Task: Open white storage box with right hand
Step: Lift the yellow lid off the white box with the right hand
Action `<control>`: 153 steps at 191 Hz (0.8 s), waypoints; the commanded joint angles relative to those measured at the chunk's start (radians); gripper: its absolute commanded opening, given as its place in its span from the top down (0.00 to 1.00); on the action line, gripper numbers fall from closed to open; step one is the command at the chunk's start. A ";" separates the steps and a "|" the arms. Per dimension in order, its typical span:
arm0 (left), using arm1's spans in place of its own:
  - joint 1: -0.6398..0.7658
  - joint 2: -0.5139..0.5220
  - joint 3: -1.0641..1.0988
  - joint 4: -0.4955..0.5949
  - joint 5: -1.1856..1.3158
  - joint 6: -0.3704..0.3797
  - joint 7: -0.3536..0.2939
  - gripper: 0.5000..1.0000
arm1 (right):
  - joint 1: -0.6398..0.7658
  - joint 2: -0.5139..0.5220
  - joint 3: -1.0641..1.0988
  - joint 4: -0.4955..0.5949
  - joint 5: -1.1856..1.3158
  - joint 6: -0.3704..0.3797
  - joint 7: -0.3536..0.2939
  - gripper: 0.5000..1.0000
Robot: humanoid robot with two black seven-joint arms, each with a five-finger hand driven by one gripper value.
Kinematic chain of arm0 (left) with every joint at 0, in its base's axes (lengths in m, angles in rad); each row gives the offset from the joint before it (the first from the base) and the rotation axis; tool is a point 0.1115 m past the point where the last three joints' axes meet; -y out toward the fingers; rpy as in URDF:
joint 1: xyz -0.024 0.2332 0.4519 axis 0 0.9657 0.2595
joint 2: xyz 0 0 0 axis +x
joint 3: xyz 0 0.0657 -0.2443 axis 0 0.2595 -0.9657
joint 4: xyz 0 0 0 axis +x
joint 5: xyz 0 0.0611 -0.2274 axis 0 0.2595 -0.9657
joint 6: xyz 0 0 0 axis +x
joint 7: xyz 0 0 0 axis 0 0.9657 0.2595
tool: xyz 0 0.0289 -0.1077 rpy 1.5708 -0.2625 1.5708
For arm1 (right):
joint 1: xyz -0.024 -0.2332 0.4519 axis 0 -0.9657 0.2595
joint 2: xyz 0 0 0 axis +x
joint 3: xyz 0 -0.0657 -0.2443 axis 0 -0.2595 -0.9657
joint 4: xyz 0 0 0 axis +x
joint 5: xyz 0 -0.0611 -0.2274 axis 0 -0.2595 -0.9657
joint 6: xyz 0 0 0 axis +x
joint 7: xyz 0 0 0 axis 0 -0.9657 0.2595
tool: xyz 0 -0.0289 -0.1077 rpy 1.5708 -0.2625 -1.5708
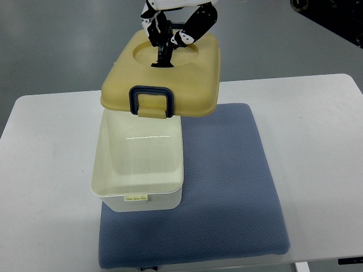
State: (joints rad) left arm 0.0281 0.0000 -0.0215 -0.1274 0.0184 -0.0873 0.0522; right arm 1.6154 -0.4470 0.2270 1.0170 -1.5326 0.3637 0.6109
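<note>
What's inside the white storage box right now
The white storage box looks empty: only its bare pale bottom and walls show. The raised lid, gripped by a robot hand, covers its far edge.

Hand (170,35) gripping lid (164,76), box (139,170) open

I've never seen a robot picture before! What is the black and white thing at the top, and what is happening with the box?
That black and white thing is a robot's hand. The camera sits on the robot and looks down at a white table. A blue mat lies on the table, and a pale box stands on the mat's left part. The box's lid, with a dark blue handle, is lifted up, so you can see the box looks empty inside. The hand touches the lid from above. I cannot tell which arm it belongs to.
</note>
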 commanded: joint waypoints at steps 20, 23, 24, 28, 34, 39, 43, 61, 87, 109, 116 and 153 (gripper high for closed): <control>0.000 0.000 0.000 0.000 0.000 0.000 0.000 0.00 | -0.074 -0.088 0.003 -0.002 -0.003 -0.012 0.000 1.00; 0.000 0.000 0.000 0.000 0.000 0.001 0.000 0.00 | -0.084 -0.099 0.002 -0.002 -0.001 -0.020 0.000 1.00; 0.000 0.000 0.000 0.000 0.000 0.001 0.000 0.00 | -0.085 -0.099 0.002 -0.002 -0.001 -0.020 0.000 1.00; 0.000 0.000 0.000 0.000 0.000 0.000 0.000 0.00 | -0.095 -0.108 0.002 -0.002 -0.001 -0.028 0.000 1.00; 0.000 0.000 0.000 0.000 0.000 0.000 0.000 0.00 | -0.114 -0.124 0.000 -0.002 -0.001 -0.038 0.000 1.00; 0.000 0.000 0.000 0.000 0.000 0.001 0.000 0.00 | -0.126 -0.130 0.000 -0.002 -0.001 -0.045 0.000 1.00; 0.001 0.000 0.000 0.000 0.000 0.000 0.000 0.00 | -0.138 -0.137 0.000 -0.002 -0.001 -0.051 0.000 1.00; 0.000 0.000 0.000 0.000 0.000 0.000 0.000 0.00 | -0.181 -0.168 -0.001 -0.006 -0.003 -0.077 0.000 1.00; 0.000 0.000 0.000 0.000 0.000 0.000 0.000 0.00 | -0.215 -0.197 -0.014 -0.018 -0.003 -0.111 0.000 1.00; 0.001 0.000 0.000 0.002 0.000 0.001 0.000 0.00 | -0.244 -0.206 -0.014 -0.043 -0.008 -0.118 0.000 1.00; 0.001 0.000 0.000 0.000 0.000 0.000 0.000 0.00 | -0.256 -0.206 -0.014 -0.051 -0.009 -0.123 0.000 1.00; 0.001 0.000 0.000 0.000 0.000 0.001 0.000 0.00 | -0.328 -0.196 -0.017 -0.112 -0.018 -0.180 0.000 1.00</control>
State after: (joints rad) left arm 0.0282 0.0000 -0.0215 -0.1274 0.0184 -0.0871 0.0522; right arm 1.3236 -0.6520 0.2113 0.9390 -1.5452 0.2126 0.6109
